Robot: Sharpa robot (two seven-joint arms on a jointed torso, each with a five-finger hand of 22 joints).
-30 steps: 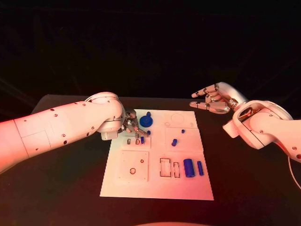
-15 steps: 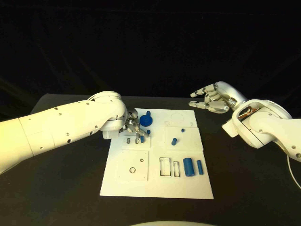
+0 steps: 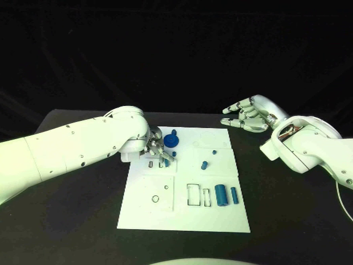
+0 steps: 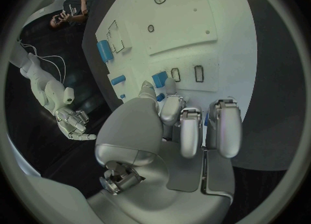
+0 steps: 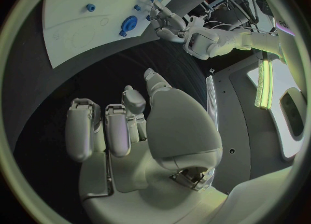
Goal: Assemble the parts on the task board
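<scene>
The white task board [image 3: 185, 212] lies in the middle of the black table. My left hand [image 3: 155, 150] hovers over its far-left corner with its fingers above a small blue part [image 3: 167, 162], just beside two small rectangular slots [image 3: 150, 164]. The left wrist view has the same blue part [image 4: 159, 79] at the fingertips [image 4: 170, 87], close to the slots [image 4: 175, 74]. A round blue part [image 3: 171, 141] stands just beyond the hand. My right hand [image 3: 248, 116] is raised off the board's far-right corner, fingers curled and holding nothing.
Two small blue pieces [image 3: 203, 165] lie mid-board, and a thick blue cylinder [image 3: 221, 194] with a thin one [image 3: 234, 195] lies on the right, beside rectangular recesses [image 3: 193, 195]. A square panel with round holes [image 3: 155, 197] sits at the near left.
</scene>
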